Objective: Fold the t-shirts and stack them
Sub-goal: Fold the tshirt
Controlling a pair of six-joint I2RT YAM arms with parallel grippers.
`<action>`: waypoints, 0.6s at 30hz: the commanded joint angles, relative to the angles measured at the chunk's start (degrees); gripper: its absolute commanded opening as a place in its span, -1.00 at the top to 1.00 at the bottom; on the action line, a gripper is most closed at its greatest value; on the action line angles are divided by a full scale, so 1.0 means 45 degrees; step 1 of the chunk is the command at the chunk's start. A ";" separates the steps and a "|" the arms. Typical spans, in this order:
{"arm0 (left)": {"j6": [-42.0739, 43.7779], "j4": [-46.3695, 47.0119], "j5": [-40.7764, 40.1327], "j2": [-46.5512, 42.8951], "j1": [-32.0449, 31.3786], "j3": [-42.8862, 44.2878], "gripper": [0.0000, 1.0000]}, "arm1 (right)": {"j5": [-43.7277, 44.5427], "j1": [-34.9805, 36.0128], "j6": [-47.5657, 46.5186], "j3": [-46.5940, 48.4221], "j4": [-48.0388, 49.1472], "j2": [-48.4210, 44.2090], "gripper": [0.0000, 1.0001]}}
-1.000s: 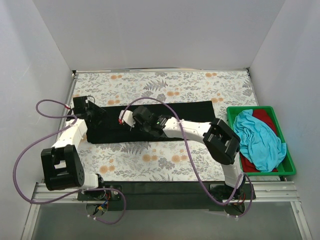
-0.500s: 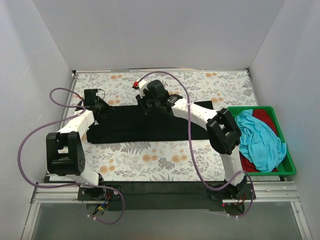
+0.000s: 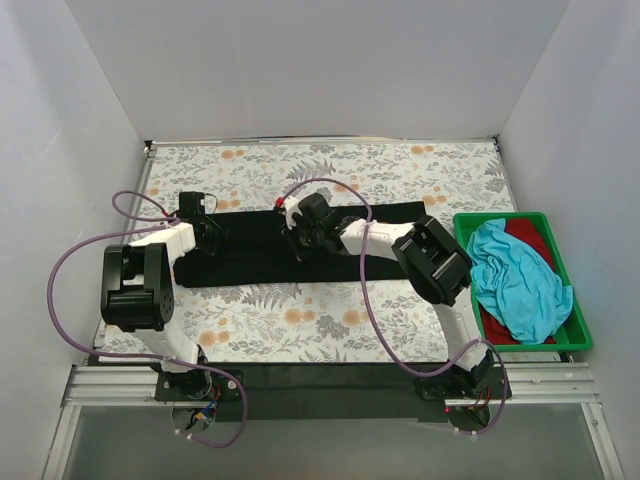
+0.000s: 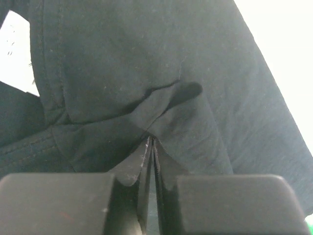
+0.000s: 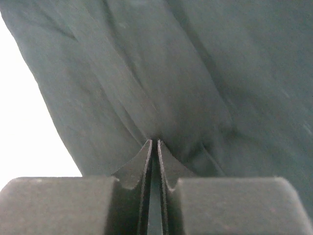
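The black t-shirt (image 3: 250,262) lies as a long folded strip across the middle of the flowered table. My left gripper (image 3: 208,228) is at its left end, shut on a pinched fold of the black cloth (image 4: 146,58), which bunches at the tips of that gripper (image 4: 152,139). My right gripper (image 3: 296,240) is over the strip's middle, about midway between its far and near edges. In the right wrist view it (image 5: 154,142) is shut on a ridge of the black cloth (image 5: 186,63). A turquoise t-shirt (image 3: 515,280) and a red t-shirt (image 3: 530,235) lie crumpled together at the right.
The turquoise and red shirts sit in a green tray (image 3: 480,217) at the table's right edge. White walls close in the table on the left, back and right. Purple cables loop off both arms over the table.
Both grippers have closed on the black cloth. The right gripper swung out to the strip's far edge and has come back a little nearer. The left gripper shifted slightly right along the left end.
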 commanded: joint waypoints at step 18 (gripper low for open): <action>0.0331 -0.1730 -0.1529 -0.2283 -0.2158 0.1235 -0.12 | 0.7791 -0.1553 -0.1030 -0.4670 -0.5837 -0.6184 0.20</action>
